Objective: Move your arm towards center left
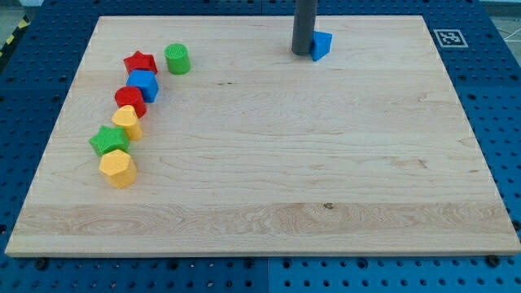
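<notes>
My tip (303, 52) rests on the wooden board (269, 163) near the view's top, right of centre. A blue block (321, 45) touches its right side. On the view's left stands a curved line of blocks: a green cylinder (177, 59), a red star (140, 63), a blue cube (144, 85), a red cylinder (129, 100), a yellow block (127, 121), a green star (108, 141) and a yellow hexagon (117, 168). My tip is far to the right of that line.
The board lies on a blue perforated table (505, 98). A black and white marker tag (448, 37) sits at the board's top right corner.
</notes>
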### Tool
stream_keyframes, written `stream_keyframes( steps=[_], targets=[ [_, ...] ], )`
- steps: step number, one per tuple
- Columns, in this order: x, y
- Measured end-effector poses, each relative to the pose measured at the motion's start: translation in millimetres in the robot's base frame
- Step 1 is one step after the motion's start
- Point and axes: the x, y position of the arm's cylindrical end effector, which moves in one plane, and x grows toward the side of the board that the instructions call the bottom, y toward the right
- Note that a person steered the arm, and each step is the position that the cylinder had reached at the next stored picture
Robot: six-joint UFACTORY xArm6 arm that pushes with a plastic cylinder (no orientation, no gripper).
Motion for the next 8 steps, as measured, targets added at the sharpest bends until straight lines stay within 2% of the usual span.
stream_keyframes(
  steps=[1, 3, 5, 7, 8],
  targets=[
    [0, -42],
    [-44, -218],
    [-57, -273],
    [-57, -372],
    [-52, -372]
  ],
)
